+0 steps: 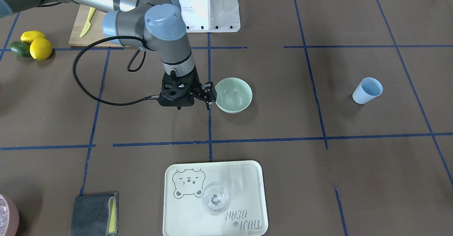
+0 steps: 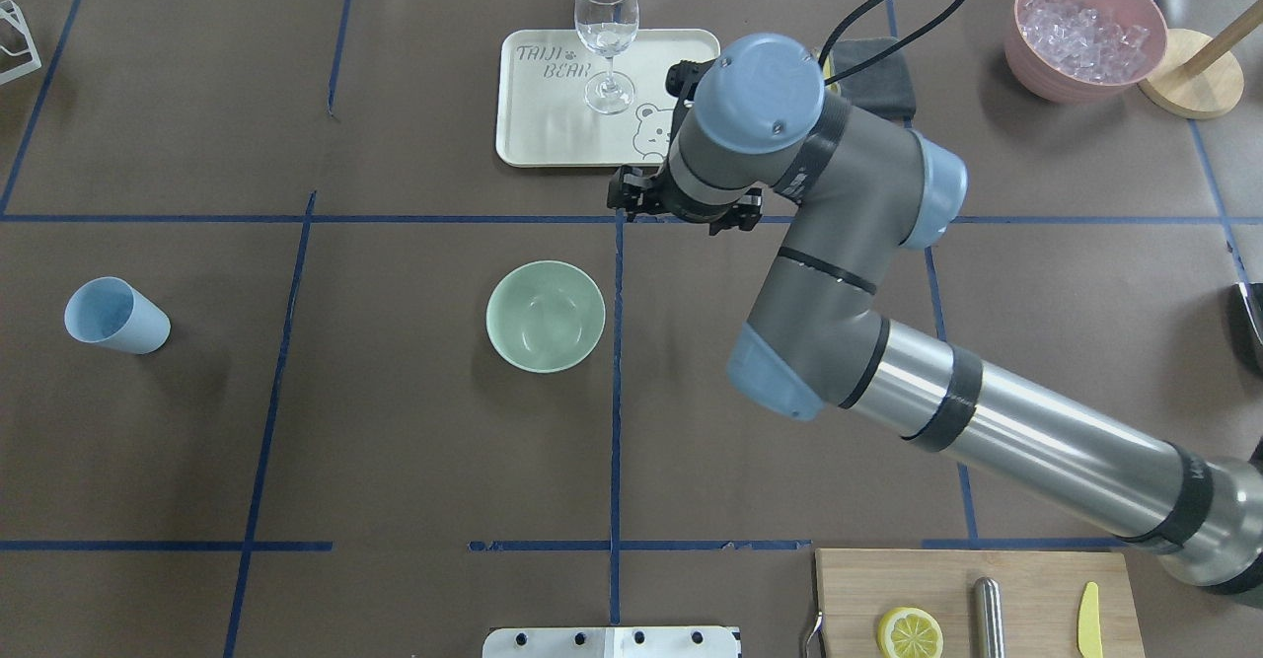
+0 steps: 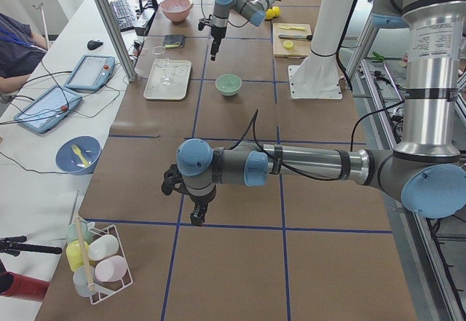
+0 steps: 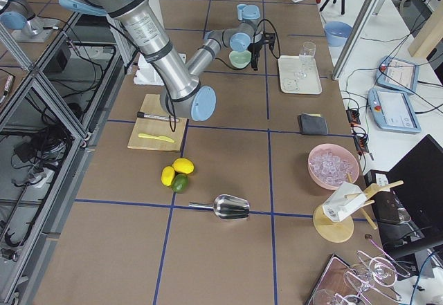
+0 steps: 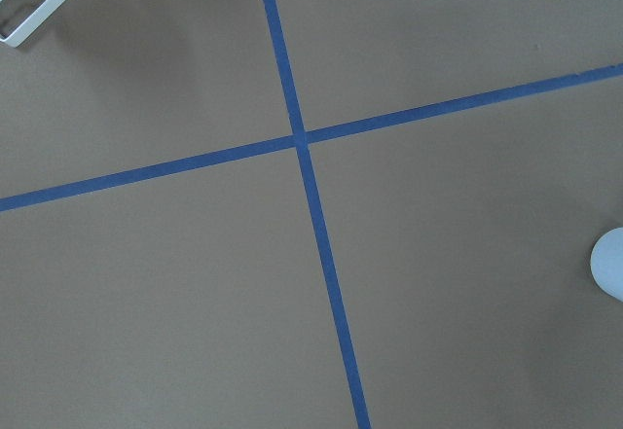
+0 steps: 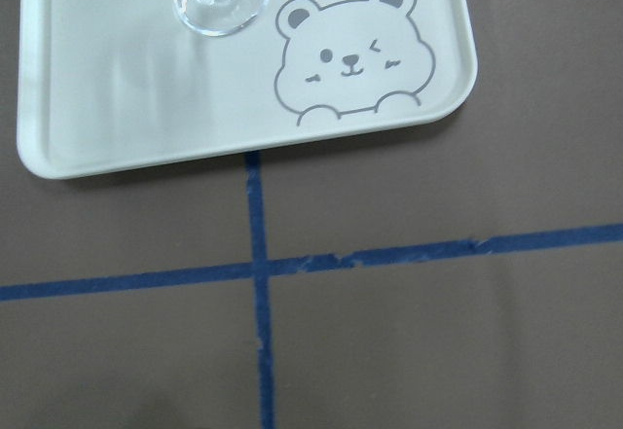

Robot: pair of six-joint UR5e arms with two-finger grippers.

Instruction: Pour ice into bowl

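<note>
The mint-green bowl stands upright near the table's middle and looks empty. No clear ice cubes show in it or in the light blue cup; the task's ice is in the pink container. My right gripper points down just beside the bowl's rim, on the side away from the cup, and its fingers are open and hold nothing. My left gripper hovers over bare table at the far left end. It is open.
A cream bear tray holds a wine glass. A pink container with ice-like pieces, a grey cloth, a metal scoop, lemons and a cutting board lie on my right side.
</note>
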